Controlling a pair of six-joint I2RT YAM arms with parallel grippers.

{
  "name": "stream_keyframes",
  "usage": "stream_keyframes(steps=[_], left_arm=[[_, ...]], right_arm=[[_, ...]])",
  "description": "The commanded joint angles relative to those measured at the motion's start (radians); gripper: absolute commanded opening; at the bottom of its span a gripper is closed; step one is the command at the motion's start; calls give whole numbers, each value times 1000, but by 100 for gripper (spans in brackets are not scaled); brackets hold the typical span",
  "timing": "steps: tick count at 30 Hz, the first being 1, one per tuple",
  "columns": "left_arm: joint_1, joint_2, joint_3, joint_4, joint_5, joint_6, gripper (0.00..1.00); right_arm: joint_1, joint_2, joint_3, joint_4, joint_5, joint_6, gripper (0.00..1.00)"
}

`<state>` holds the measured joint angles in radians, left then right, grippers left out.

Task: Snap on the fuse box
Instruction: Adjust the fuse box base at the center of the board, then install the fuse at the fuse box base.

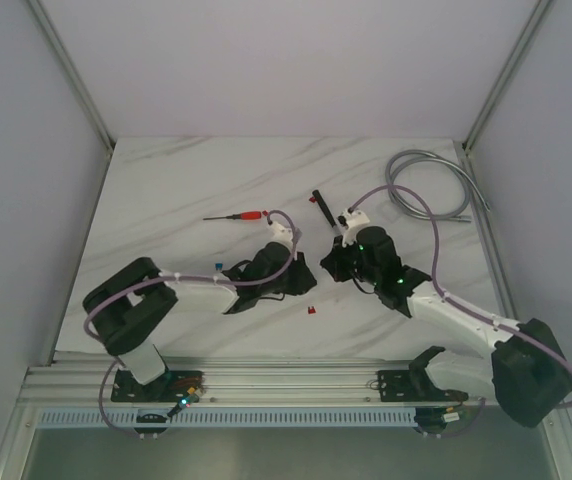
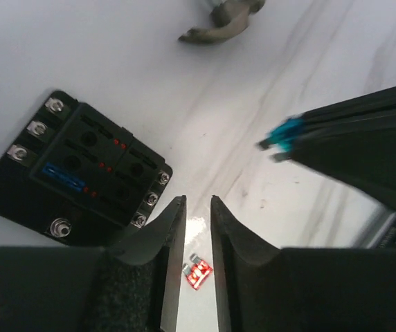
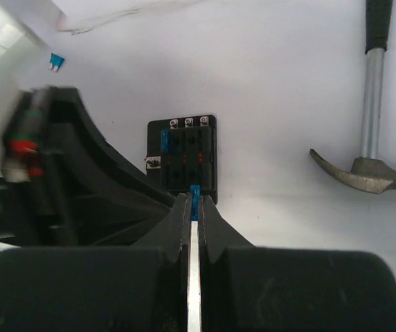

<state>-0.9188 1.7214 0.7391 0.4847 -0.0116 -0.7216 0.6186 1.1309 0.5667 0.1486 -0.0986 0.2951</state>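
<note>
Marble table (image 1: 166, 200), the fuse box (image 2: 73, 173) looks light and rigid, take its sides; beside it, left gripper (image 2: 198, 202) parted, empty, right gripper (image 3: 195, 202) pinching a blue fuse (image 3: 195, 191)

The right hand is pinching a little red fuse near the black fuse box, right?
Not quite: the fuse in the right hand is blue, not red, as the right wrist view shows. It is near the black fuse box.

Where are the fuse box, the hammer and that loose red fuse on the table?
fuse box (image 2: 80, 169), left wrist view, middle of its black top.
hammer (image 3: 372, 97), right wrist view, on its metal shaft.
red fuse (image 2: 198, 272), left wrist view, on its red body.
</note>
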Motion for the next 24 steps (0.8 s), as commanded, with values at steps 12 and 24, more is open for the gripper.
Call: stream_keyframes(steps=[12,24], left_arm=[[254,-392,-187,-235,-27,12,59],[442,-506,-243,-328,-49,97,85]], right_arm=[[158,300,188,27,225,-83,0],[223,385,171,203,338,-119,0]])
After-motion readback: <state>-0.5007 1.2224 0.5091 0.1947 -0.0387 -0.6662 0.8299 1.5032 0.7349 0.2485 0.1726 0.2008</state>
